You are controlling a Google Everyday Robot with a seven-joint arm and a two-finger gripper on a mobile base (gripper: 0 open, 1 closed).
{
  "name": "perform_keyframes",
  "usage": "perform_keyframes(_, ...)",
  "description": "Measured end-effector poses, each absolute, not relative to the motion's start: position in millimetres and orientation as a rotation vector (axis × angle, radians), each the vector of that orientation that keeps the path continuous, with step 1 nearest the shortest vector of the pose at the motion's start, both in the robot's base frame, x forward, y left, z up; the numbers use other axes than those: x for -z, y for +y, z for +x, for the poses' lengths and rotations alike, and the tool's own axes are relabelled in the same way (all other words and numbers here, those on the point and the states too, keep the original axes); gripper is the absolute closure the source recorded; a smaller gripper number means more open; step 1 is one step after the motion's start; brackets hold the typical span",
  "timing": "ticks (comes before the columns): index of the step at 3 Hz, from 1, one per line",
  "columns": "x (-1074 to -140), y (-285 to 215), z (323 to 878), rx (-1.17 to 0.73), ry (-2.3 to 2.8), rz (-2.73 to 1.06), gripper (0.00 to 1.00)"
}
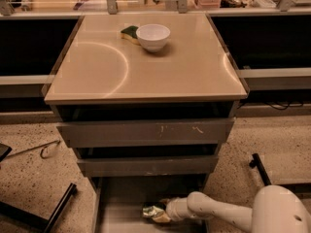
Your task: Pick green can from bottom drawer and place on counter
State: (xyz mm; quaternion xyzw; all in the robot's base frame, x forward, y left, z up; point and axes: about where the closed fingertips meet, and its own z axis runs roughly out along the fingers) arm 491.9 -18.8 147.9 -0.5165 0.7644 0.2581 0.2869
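The green can [151,211] lies on its side in the open bottom drawer [120,204], near the middle of its grey floor. My gripper [159,214] reaches in from the right on a white arm and is shut on the can's right end. The can's left end sticks out past the gripper. The tan counter [189,69] lies above the drawers, with a pale curved reflection on its left half.
A white bowl [153,36] and a green-and-yellow sponge [129,32] sit at the back of the counter. Two shut grey drawer fronts [146,132] overhang the bottom drawer. My white arm base [279,212] fills the lower right. Black bars [58,208] lie on the floor at left.
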Motion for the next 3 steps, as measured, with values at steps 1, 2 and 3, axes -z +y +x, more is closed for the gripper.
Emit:
perform_keyframes(1,-205,-32,499,-0.645,2.006,-1.313,1.0)
perform_keyframes(2,-288,-32,482,-0.589,1.91,-1.334,1.0)
perform_keyframes(3,-287,-32,483,-0.588,1.91,-1.332,1.0)
